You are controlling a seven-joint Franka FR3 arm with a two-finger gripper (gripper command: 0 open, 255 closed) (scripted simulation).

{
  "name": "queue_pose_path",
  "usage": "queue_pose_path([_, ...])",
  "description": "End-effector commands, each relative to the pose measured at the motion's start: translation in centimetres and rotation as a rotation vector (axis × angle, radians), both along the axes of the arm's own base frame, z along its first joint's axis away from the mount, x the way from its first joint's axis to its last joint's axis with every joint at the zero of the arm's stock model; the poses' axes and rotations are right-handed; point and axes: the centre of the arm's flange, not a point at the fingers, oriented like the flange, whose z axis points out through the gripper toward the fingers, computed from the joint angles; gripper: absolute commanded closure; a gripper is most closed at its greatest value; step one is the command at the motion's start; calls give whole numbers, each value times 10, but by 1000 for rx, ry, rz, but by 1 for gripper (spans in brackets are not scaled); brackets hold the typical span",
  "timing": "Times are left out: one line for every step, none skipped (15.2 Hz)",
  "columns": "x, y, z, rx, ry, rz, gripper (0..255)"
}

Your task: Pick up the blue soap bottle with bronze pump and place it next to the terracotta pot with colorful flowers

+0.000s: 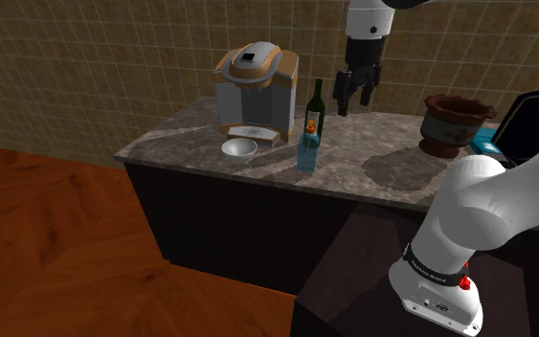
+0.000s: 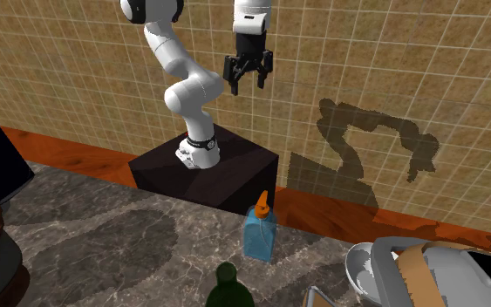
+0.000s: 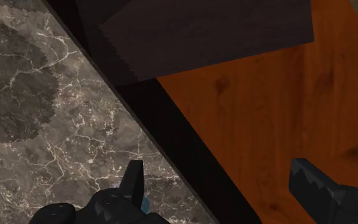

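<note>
Marbled grey counter: we count one blue soap bottle with orange pump, one green glass bottle, one brown pot; the black gripper gapes wide above, empty.

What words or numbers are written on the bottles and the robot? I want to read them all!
No text here can be read.
Green bottle: it has a whitish label, but the print is too small and blurred to read.
Black band near the robot's base: it has pale marks, too small to read.
Blue soap bottle: no label or writing shows.
</note>
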Motion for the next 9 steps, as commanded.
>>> queue_pose_path([0, 0, 0, 0, 0, 0, 0])
queue_pose_path([9, -8, -6, 1, 7, 14, 0])
queue_pose_path([18, -16, -13, 3, 14, 28, 0])
queue_pose_path([28, -24, -20, 4, 21, 42, 0])
queue_pose_path([37, -32, -26, 5, 28, 56, 0])
queue_pose_path([47, -40, -33, 7, 35, 70, 0])
queue_pose_path([56, -47, -40, 8, 41, 84, 0])
queue_pose_path([66, -55, -47, 9, 48, 98, 0])
queue_pose_path([75, -62, -54, 11, 55, 112, 0])
